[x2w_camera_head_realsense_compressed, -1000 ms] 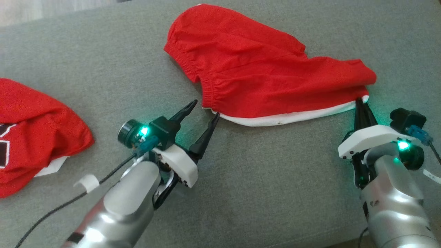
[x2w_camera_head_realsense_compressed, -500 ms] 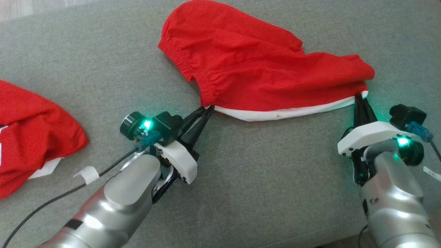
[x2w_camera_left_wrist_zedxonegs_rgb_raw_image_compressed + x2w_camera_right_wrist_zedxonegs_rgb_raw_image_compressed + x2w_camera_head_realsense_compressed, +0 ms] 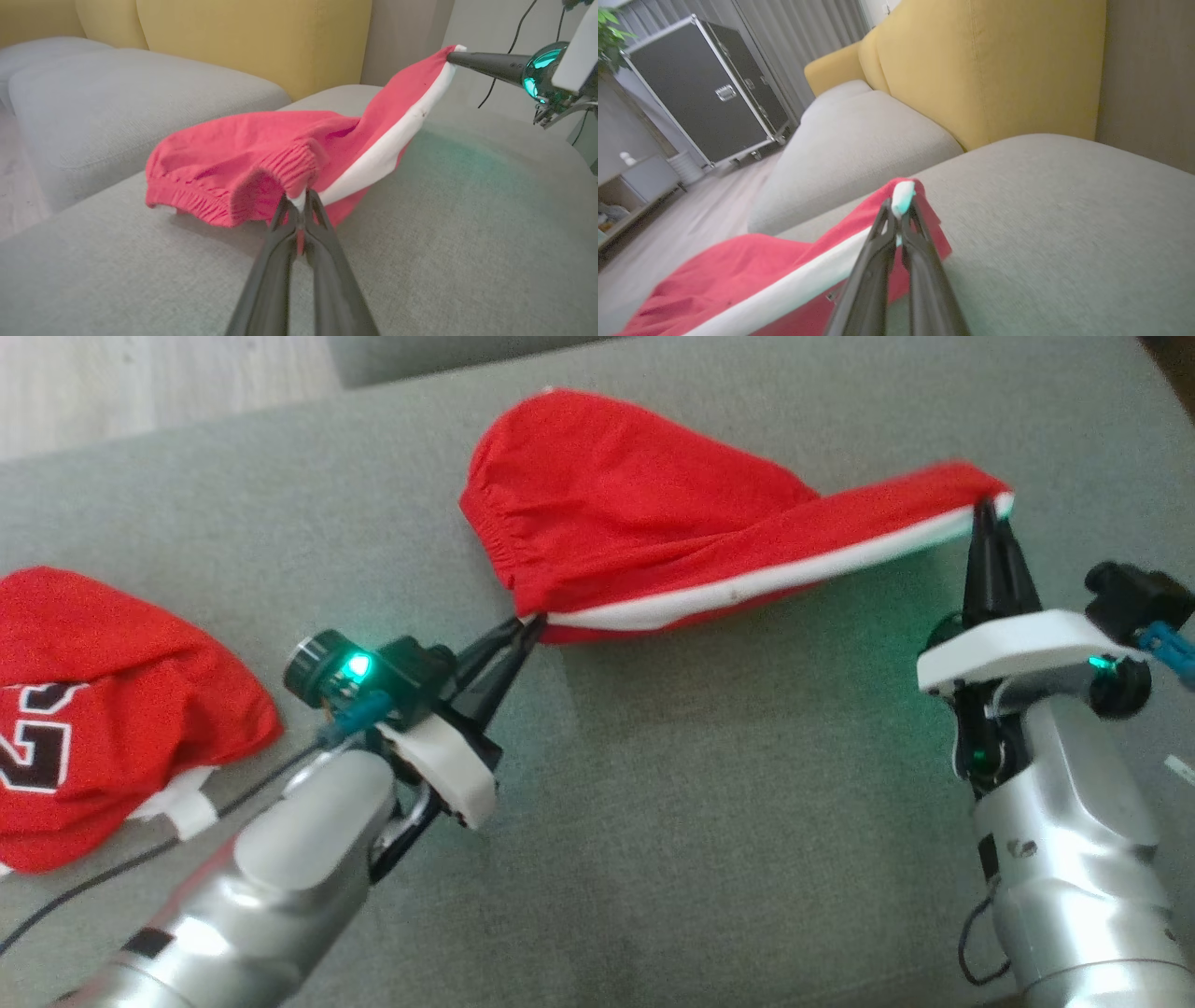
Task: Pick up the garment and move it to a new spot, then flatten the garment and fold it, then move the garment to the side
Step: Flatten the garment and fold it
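the red shorts [image 3: 635,513] lie toward the far edge of the grey seat cushion [image 3: 700,821], from its middle out to the right. the gathered bulk rests on the fabric and the right end is raised clear of it. the left gripper [image 3: 525,623] is pinched tight on the corner where the elastic waistband [image 3: 495,546] meets the white stripe [image 3: 747,586]. the right gripper [image 3: 983,509] is clamped on the far end of that stripe, at the leg hem.

both holds look like the weak point. each pincer has only a small nip of cloth at its very tips, so a quick lift or a hard pull apart could slide a corner out and drop that end. the right end sits higher than the left, so an uneven raise would likely twist the shorts rather than hang them flat. whether each pinch has both layers or just one cannot be told. with one layer, the shorts would probably open like a bag and land creased.

a red jersey [image 3: 112,709] lies at the cushion's left edge. a carry that way risks laying the shorts on it or dragging it along.
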